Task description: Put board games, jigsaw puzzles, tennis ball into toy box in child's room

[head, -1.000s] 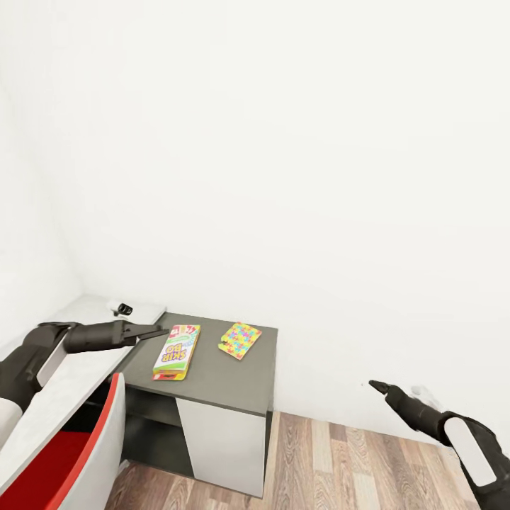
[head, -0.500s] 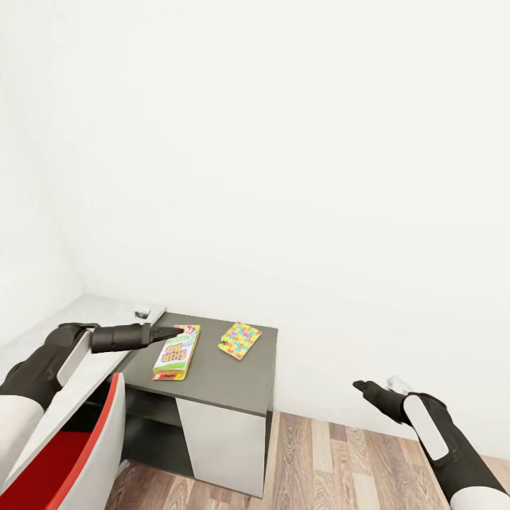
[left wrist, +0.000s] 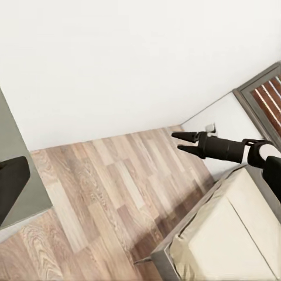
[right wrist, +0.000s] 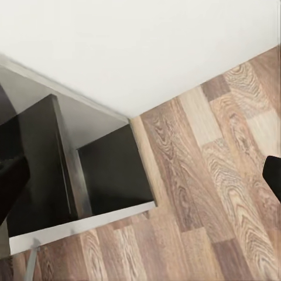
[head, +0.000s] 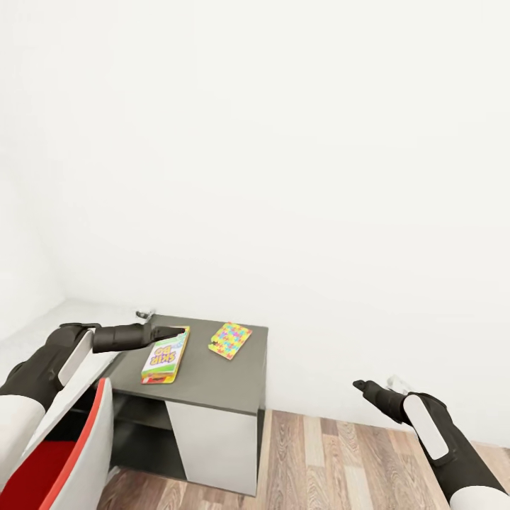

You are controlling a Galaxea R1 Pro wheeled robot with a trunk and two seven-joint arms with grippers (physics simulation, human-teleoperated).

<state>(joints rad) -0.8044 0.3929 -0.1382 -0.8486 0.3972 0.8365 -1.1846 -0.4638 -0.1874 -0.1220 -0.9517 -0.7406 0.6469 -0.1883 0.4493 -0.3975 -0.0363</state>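
Red-and-white chair (head: pixel 78 453): nearest, tucked against the table (head: pixel 212 382). Left gripper (head: pixel 173 332): over the table's near-left part, empty, tips wide apart. Right gripper (left wrist: pixel 182 143): off the table's right end above wood floor, empty, prongs slightly apart. Board game (head: pixel 164 354): flat carton lying on the dark top under the left gripper; likely light, stiff, slick; pinch across a long edge. Jigsaw puzzle (head: pixel 230 340): beside it, farther back-right on the table; thin, light, best taken by an overhanging edge.
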